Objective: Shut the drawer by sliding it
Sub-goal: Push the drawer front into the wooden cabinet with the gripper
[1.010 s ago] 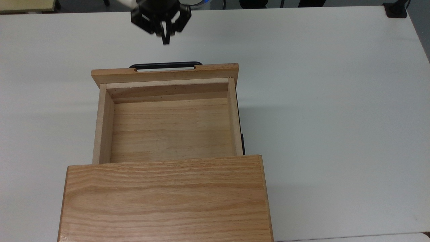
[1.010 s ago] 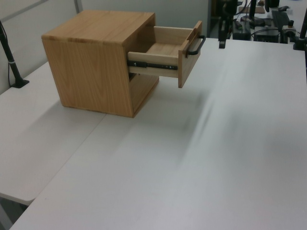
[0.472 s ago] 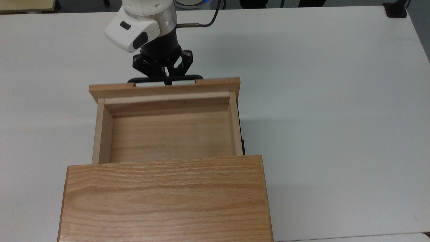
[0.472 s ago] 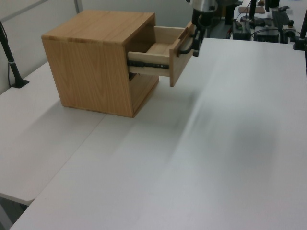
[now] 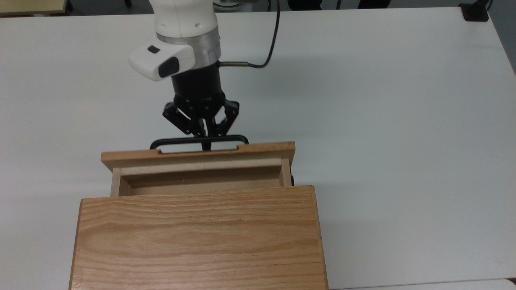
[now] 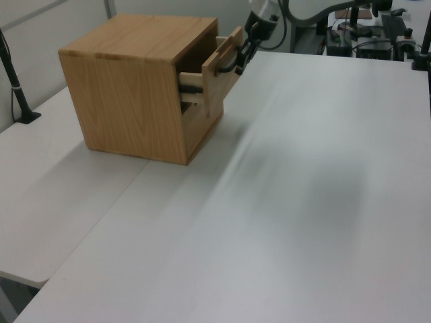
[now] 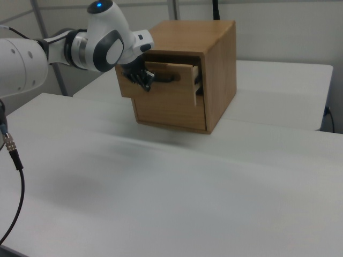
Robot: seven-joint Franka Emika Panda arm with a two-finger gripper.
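Gripper (image 5: 205, 139) at upper centre of the top view, fingers pressed together against the handle (image 5: 177, 141) of the drawer (image 5: 197, 155), left slightly out of the cabinet (image 5: 197, 237); risked slipping off the thin bar, stalling closure.

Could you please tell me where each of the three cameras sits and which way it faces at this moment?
Top view: overhead, looking down on the broad grained oak cabinet top, the light oak drawer with a thin black bar handle and the black two-finger gripper on its white wrist.
Left view: raised beside the white table, facing the cabinet's side wall; the gripper meets the handle.
Right view: raised on the opposite side, facing the drawer front; white arm links show.
All three share drawer, cabinet and gripper.
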